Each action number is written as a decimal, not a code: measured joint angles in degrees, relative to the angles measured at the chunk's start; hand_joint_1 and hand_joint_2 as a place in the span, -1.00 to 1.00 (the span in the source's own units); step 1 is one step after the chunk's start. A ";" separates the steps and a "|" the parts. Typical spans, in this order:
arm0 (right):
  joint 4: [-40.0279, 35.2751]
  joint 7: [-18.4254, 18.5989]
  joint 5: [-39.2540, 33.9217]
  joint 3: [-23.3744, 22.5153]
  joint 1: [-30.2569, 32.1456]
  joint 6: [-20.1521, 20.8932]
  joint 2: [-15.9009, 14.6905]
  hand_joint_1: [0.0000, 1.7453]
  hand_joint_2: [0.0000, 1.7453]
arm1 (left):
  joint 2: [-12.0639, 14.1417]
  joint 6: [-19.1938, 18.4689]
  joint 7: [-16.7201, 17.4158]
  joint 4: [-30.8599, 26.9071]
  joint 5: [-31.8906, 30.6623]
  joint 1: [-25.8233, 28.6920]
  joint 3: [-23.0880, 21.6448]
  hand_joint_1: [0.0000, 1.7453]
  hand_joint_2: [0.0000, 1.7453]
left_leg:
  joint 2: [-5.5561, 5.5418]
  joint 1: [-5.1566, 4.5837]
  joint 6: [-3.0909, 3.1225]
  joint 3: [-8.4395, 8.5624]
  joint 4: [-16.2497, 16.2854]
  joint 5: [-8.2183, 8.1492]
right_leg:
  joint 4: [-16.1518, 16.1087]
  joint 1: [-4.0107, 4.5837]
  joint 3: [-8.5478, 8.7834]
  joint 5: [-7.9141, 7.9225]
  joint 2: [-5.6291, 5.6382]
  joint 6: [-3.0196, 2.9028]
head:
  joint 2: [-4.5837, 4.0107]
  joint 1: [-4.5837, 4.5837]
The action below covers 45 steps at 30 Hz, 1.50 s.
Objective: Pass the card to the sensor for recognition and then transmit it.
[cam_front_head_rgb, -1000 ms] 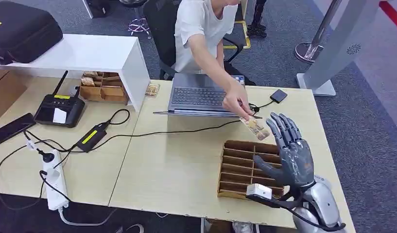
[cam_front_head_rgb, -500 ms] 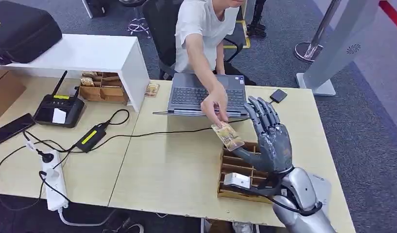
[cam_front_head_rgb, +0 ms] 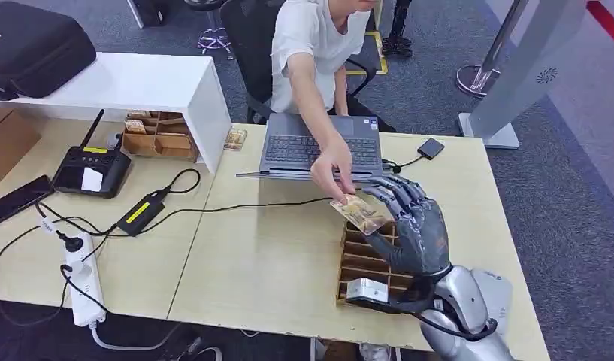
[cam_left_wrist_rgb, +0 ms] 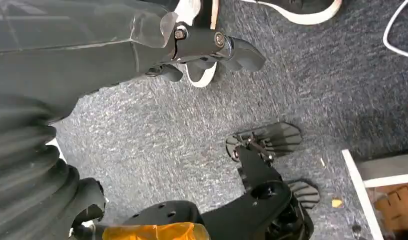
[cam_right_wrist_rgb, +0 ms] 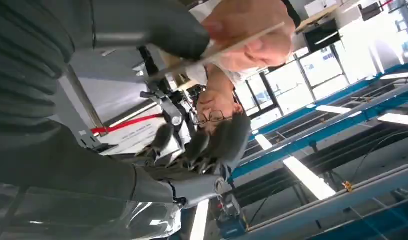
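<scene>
A person across the desk holds out a patterned card (cam_front_head_rgb: 358, 213) in one hand (cam_front_head_rgb: 334, 162). My right hand (cam_front_head_rgb: 410, 226) is raised beside it over the wooden slotted tray (cam_front_head_rgb: 361, 259), fingers bent over the card from the right. In the right wrist view the card's edge (cam_right_wrist_rgb: 241, 41) lies against my thumb (cam_right_wrist_rgb: 147, 25), while my fingers (cam_right_wrist_rgb: 216, 142) stay well apart from it. A small black sensor box (cam_front_head_rgb: 431, 148) on a cable lies at the desk's far right. My left hand (cam_left_wrist_rgb: 211, 47) hangs over the carpet, holding nothing.
A laptop (cam_front_head_rgb: 319, 150) stands in front of the person. A second wooden box (cam_front_head_rgb: 159, 135) with cards sits under the white shelf (cam_front_head_rgb: 138, 86). A router (cam_front_head_rgb: 92, 169), a power brick (cam_front_head_rgb: 142, 212), a power strip (cam_front_head_rgb: 84, 282) and cables cover the left half.
The person brought the card left and toward me. My right hand followed it, moving left and curling its fingers over the card, the thumb now against it.
</scene>
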 joint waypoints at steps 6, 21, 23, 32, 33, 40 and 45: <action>-0.09 -0.13 -0.17 0.13 0.24 0.00 -0.02 1.00 1.00 | 0.09 -0.09 0.00 0.00 0.00 0.15 0.35 -1.00 1.00 | 0.00 0.00 0.00 0.00 0.00 0.00 | 0.00 0.00 0.00 0.00 0.00 0.00 | 0.00 0.00; -0.13 -0.66 -0.83 0.17 0.57 0.31 -0.02 1.00 1.00 | 0.15 -0.81 -0.55 0.00 -0.61 0.51 0.83 -1.00 1.00 | 0.00 0.00 0.00 0.00 0.00 0.00 | 0.00 0.00 0.00 0.00 0.00 0.00 | 0.00 0.00; -0.15 -0.72 -0.85 0.17 0.60 0.37 -0.02 1.00 1.00 | 0.17 -0.46 -0.55 0.00 -0.83 0.51 0.83 -1.00 1.00 | 0.00 0.00 0.00 0.01 0.00 0.00 | 0.00 0.00 0.00 0.00 0.00 0.00 | 0.00 0.00; -0.20 -0.26 0.04 -0.48 1.42 -0.07 -0.20 1.00 1.00 | 0.11 0.13 0.02 0.00 0.52 0.57 1.27 -1.00 1.00 | 0.00 0.00 0.00 0.00 0.00 0.00 | -0.01 0.00 0.00 0.00 0.00 0.00 | 0.00 0.00; -0.20 -0.20 0.13 -0.59 1.45 -0.09 -0.24 1.00 1.00 | 0.11 0.11 0.02 0.00 0.52 0.58 1.29 -1.00 1.00 | 0.00 0.00 0.00 0.00 0.00 0.00 | -0.01 0.00 0.00 0.00 0.00 0.00 | 0.00 0.00; 0.31 1.25 2.89 -2.91 2.18 -3.02 -1.01 1.00 1.00 | 0.13 0.04 0.04 0.00 0.77 0.62 1.46 -1.00 1.00 | 0.00 0.00 0.00 0.00 0.00 0.00 | -0.02 0.00 0.00 0.00 0.00 0.00 | 0.00 0.00; 1.29 1.75 3.34 -6.76 3.28 -5.38 -2.34 1.00 1.00 | 0.20 0.37 0.57 0.00 0.63 0.78 1.73 -1.00 1.00 | 0.00 -0.01 0.01 -0.01 0.00 -0.01 | -0.03 0.00 0.00 0.00 0.00 0.00 | 0.00 0.00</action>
